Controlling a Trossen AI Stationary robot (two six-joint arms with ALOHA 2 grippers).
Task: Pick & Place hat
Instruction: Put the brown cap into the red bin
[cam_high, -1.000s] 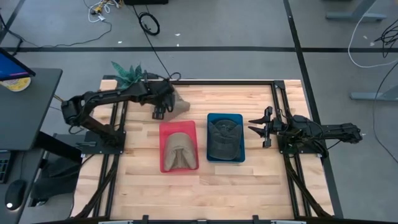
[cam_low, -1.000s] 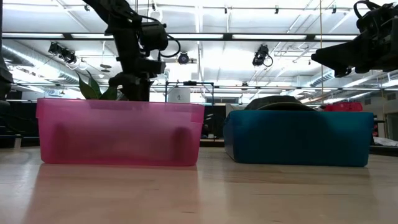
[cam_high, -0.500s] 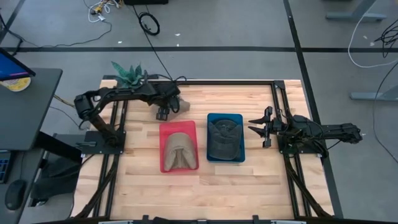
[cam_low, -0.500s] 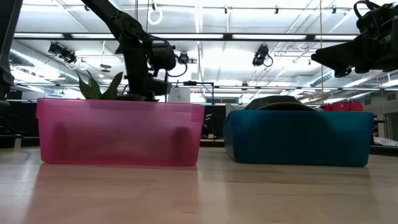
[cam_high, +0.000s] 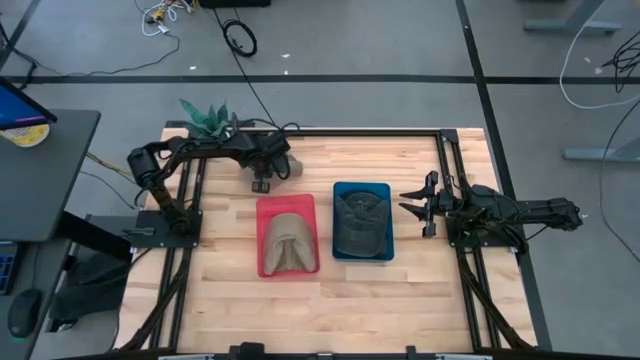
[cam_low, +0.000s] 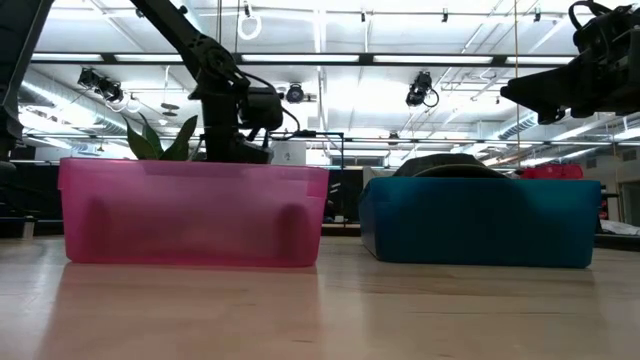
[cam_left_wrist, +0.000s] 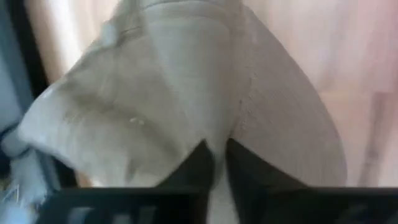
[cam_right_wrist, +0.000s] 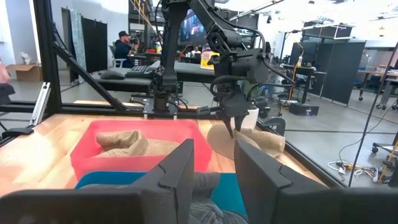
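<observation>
A beige hat lies on the table behind the pink bin, its brim flat on the wood. My left gripper stands over it, shut on its cloth; the right wrist view shows that gripper from afar. Another beige hat rests inside the pink bin. A dark hat fills the blue bin. My right gripper waits open to the right of the blue bin, above the table. My left gripper pinches a raised fold of the hat's crown between its two fingers. The fingers come from above, pointing down. The hat lies on the table, its brim spread out beside the fingers.
A green plant stands at the table's far left corner. Black frame rails run along the table's edges. Bare wood lies in front of both bins. People sit in the room beyond the table.
My left gripper has come down onto the beige hat behind the pink bin and shifted slightly toward the table's right edge. The hat has shifted under the gripper.
</observation>
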